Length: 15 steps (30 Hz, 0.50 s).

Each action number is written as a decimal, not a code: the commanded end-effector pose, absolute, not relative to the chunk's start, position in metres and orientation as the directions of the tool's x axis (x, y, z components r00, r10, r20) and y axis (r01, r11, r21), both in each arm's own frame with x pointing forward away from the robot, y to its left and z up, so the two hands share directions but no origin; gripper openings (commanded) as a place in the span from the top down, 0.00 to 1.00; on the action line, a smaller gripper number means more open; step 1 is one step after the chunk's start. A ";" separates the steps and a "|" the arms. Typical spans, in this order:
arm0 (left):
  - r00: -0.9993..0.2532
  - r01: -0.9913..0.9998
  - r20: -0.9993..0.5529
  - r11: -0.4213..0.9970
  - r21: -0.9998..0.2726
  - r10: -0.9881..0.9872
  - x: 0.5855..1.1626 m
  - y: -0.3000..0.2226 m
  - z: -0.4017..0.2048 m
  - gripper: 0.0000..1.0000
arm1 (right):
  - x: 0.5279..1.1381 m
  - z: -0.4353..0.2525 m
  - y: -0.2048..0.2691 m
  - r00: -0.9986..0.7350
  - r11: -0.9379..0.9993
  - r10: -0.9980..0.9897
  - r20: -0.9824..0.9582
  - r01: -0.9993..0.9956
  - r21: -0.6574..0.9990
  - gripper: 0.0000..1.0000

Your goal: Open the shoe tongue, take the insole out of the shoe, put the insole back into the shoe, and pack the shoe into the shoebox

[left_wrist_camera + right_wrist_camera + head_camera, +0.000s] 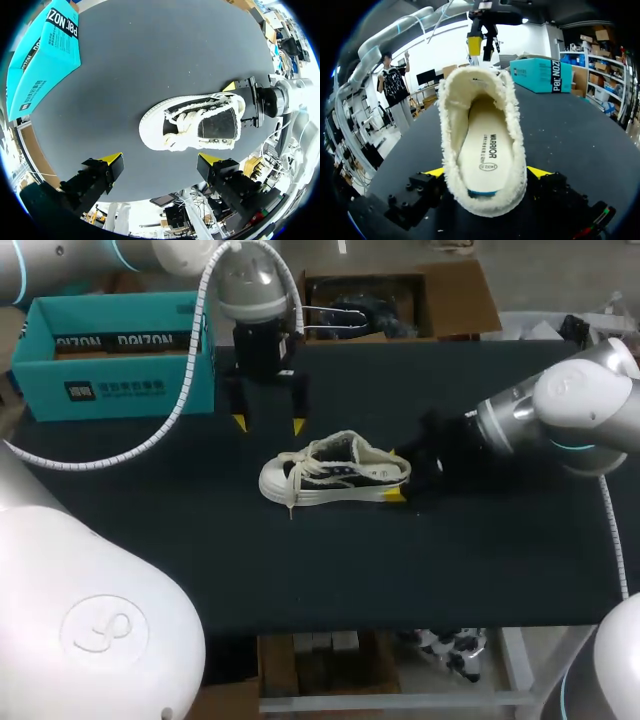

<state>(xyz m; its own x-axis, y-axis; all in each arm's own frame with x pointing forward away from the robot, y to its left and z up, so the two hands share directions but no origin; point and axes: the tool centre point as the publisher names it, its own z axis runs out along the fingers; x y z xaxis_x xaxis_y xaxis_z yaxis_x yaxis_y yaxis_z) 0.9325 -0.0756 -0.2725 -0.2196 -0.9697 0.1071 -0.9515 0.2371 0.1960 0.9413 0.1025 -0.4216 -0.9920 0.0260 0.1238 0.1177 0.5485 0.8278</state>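
Note:
A white and black low sneaker [335,475] lies on its sole at the middle of the black table, toe to the left, laces loose. Its fuzzy heel opening [482,145] faces my right gripper [400,475], which is open with the heel between its yellow tips. The white insole [485,150] lies flat inside the shoe. My left gripper [268,425] hangs open just behind the shoe, nothing between its fingers. In the left wrist view the shoe [195,122] lies ahead of that gripper [160,159]. The teal shoebox [110,355] stands at the back left.
The black table [200,560] has free room in front of the shoe and to its left. The shoebox [42,55] sits well apart from the shoe, with its open top facing up. My left arm's white cable [190,370] hangs in front of the box.

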 end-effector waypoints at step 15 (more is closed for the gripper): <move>-0.278 -0.941 0.080 0.288 0.179 -0.957 0.920 -0.117 -0.258 0.00 | 0.945 -0.439 0.111 -0.994 0.520 -0.003 0.113 0.095 0.849 1.00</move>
